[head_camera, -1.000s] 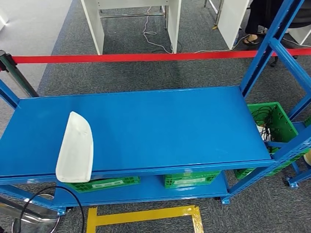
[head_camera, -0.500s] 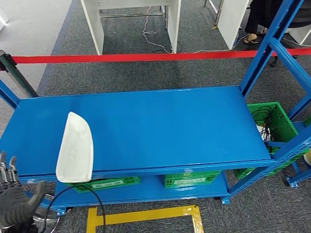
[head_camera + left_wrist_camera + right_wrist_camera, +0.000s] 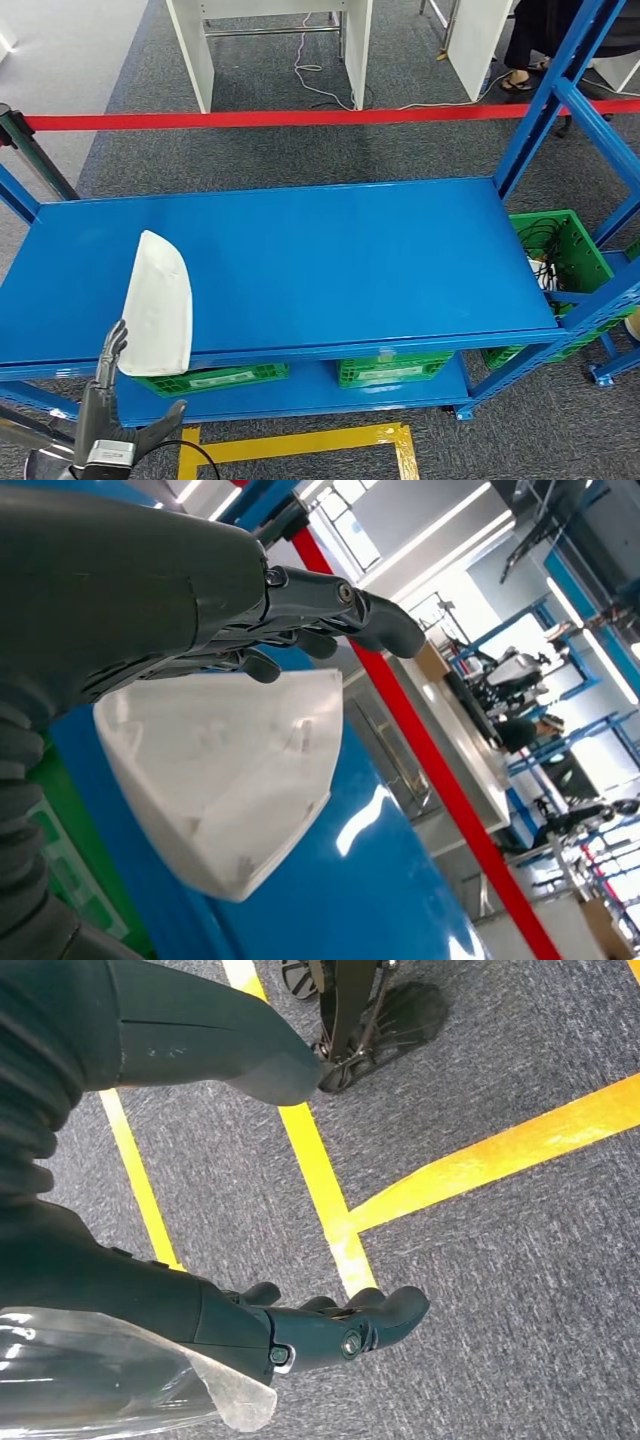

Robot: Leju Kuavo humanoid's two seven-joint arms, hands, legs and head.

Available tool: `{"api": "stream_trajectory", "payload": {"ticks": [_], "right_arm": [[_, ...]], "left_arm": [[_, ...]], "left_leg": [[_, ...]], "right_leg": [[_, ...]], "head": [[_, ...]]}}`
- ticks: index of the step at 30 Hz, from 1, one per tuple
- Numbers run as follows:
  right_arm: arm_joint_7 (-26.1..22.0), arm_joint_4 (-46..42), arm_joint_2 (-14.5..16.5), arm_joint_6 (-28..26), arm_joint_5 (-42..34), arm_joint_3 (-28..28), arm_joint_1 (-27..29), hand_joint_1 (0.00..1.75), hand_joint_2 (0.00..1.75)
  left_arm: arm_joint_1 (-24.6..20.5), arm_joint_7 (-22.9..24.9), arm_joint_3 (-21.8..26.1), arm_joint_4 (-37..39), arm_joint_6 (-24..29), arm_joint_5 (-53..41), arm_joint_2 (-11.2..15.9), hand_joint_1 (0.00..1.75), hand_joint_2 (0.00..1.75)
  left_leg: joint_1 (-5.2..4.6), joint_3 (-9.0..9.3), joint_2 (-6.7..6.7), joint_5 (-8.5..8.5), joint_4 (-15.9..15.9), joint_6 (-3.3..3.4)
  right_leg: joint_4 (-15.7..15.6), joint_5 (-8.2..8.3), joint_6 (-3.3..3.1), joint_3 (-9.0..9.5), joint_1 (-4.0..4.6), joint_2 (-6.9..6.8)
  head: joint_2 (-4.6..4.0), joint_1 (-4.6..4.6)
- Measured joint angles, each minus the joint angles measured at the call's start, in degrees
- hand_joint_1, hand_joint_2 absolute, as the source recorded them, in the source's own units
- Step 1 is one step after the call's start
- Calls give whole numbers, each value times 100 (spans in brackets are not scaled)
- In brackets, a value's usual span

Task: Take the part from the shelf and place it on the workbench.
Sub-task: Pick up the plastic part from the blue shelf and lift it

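A white, wedge-shaped plastic part (image 3: 156, 305) lies on the blue shelf (image 3: 302, 260) at its front left, overhanging the front edge a little. My left hand (image 3: 106, 405) rises below and just left of the part's near end, fingers spread and holding nothing. In the left wrist view the part (image 3: 226, 770) lies close beyond the extended fingers (image 3: 317, 600), apart from them. My right hand (image 3: 317, 1325) hangs over the carpet floor, fingers loosely extended and holding nothing.
Green crates (image 3: 392, 368) sit on the lower shelf level, and another green crate (image 3: 558, 250) with cables stands at the right. Blue uprights (image 3: 543, 100) frame the right end. A red barrier tape (image 3: 302, 118) runs behind the shelf. Yellow floor tape (image 3: 302, 445) lies in front.
My left hand has come up from the lower left corner and moved right, now close under the near end of the white part. The part has not moved.
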Motion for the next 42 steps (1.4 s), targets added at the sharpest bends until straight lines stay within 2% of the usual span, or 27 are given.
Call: {"api": "stream_trajectory", "payload": {"ticks": [9,15,27,42], "right_arm": [[24,7,0,3,82,-1,-6,0,175],[79,7,0,-9,231,-1,-14,0,175],[152,9,8,-26,509,-1,-48,0,175],[200,13,35,-18,666,-2,-58,0,175]], "left_arm": [[-30,54,-24,215,18,-221,25,0,175],[-158,623,-37,322,379,-1094,27,0,175],[-623,1817,-461,671,1658,-2639,-77,0,175],[-874,2283,-798,1207,1834,-2937,-158,0,175]], "left_leg": [[0,0,0,0,0,0],[0,0,0,0,0,0],[-2,0,0,0,1,0],[-2,0,0,0,1,0]], "right_leg": [[0,0,0,-1,0,0],[0,0,0,0,0,0],[0,1,1,0,-2,0],[0,1,1,0,-3,0]], "head": [[0,0],[0,-1],[0,0],[0,0]]}}
